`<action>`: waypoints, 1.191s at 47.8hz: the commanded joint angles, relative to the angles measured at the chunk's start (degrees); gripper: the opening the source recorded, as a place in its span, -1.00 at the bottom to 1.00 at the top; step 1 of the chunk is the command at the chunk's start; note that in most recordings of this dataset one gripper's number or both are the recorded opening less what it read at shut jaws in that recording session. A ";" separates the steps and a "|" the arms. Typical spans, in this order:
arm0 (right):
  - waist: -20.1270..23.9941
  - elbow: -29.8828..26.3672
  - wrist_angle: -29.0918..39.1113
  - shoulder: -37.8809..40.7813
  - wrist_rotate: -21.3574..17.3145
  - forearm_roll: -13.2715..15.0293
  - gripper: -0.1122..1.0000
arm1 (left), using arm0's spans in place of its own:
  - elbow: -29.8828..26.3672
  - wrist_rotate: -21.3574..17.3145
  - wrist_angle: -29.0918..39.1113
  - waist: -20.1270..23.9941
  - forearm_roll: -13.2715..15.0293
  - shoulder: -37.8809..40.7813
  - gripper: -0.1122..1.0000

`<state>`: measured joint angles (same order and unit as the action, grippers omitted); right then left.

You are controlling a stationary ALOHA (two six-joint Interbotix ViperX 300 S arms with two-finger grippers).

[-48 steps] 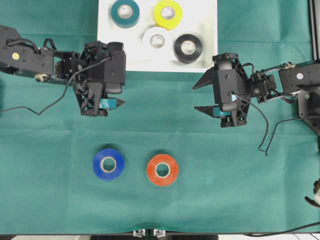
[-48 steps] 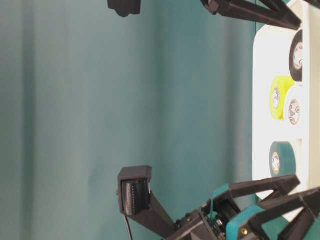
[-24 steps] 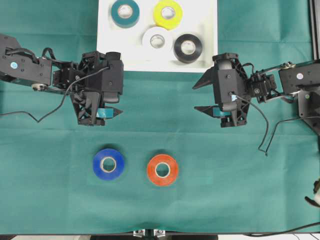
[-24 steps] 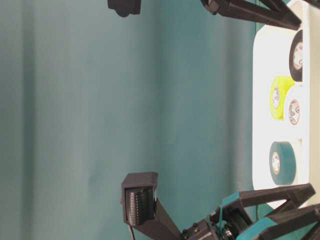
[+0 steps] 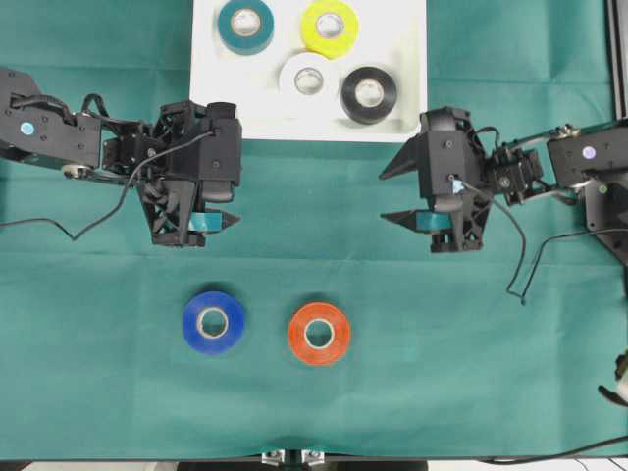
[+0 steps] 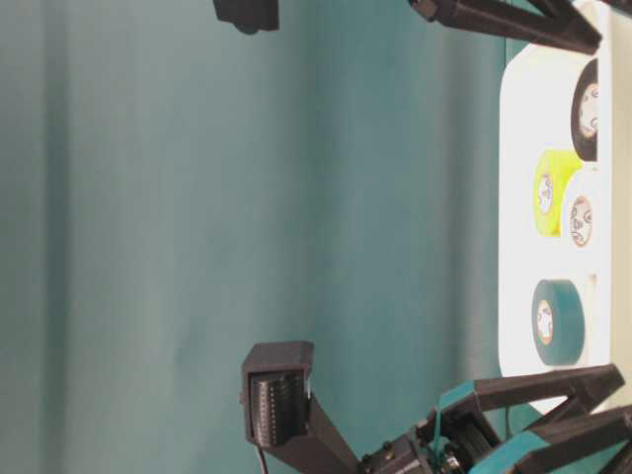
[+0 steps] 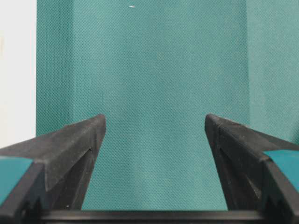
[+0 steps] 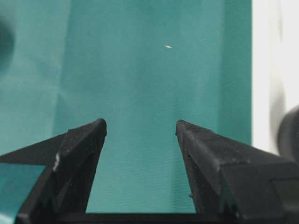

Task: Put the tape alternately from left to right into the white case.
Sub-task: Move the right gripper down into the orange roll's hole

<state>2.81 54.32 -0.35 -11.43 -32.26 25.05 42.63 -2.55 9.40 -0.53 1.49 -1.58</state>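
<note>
- The left end effector (image 5: 228,204) hangs over the green cloth (image 5: 324,412) on the left side of the bench. Its jaws are spread wide and nothing is between them.
- The blue roll (image 5: 213,322) lies flat on the cloth toward the near edge of the bench, below the left end effector and apart from it.
- The orange-red roll (image 5: 318,334) lies flat just to the right of the blue roll. The two do not touch.
- The white case (image 5: 402,59) sits at the far edge of the bench, near the middle.
- Four rolls lie inside the case: teal (image 5: 245,25) at the far left, then white (image 5: 309,79), yellow (image 5: 330,26) and black (image 5: 369,94).
- The white roll is just beside the yellow roll and the black roll.
- The right end effector (image 5: 390,193) hangs over the cloth on the right side, near the case's right corner. Its jaws are spread too, and they hold nothing.
</note>
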 commanded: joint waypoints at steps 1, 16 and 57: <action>1.41 -0.79 -0.44 -0.35 -0.18 -0.09 0.43 | 0.44 0.09 -0.44 -0.18 0.09 -0.97 0.74; 6.24 -1.85 -5.62 1.32 -2.02 -0.09 0.43 | 0.53 0.09 -0.44 -0.18 0.09 -0.97 0.74; 12.48 -15.29 -6.68 17.40 -2.02 -0.09 0.43 | 0.70 0.09 -0.53 -0.18 0.09 -0.97 0.74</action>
<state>14.77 40.61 -6.50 6.15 -34.19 25.05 42.80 -2.55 9.40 -0.53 1.41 -1.58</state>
